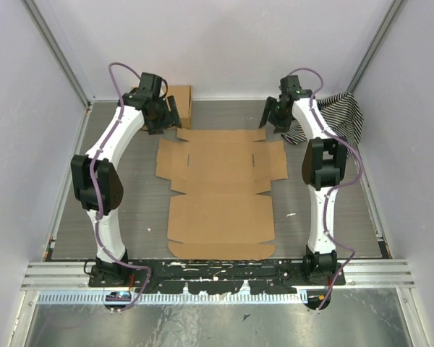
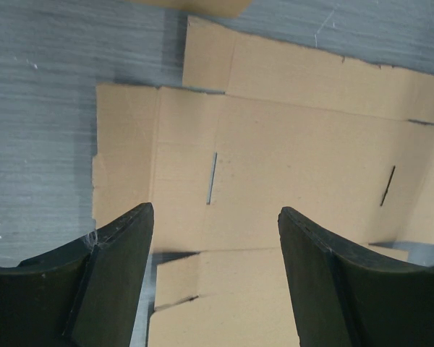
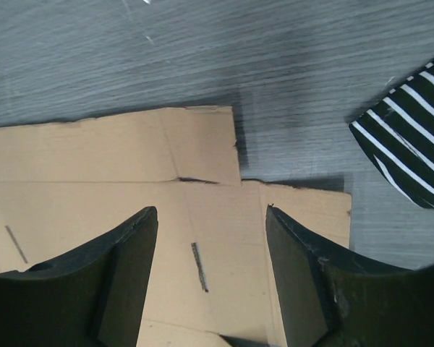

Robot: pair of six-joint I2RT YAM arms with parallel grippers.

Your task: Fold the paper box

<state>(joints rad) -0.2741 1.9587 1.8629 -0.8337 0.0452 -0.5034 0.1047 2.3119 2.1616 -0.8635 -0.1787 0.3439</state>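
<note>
While the paper box (image 1: 220, 217) lies flat, both arms' fingers (image 2: 119, 282) gape.

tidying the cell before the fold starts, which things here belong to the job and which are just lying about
Belongs to the job: paper box, flat and unfolded; left gripper, open above it; right gripper, open above it.
Just lying about: smaller cardboard box, far left; striped cloth, far right.
</note>
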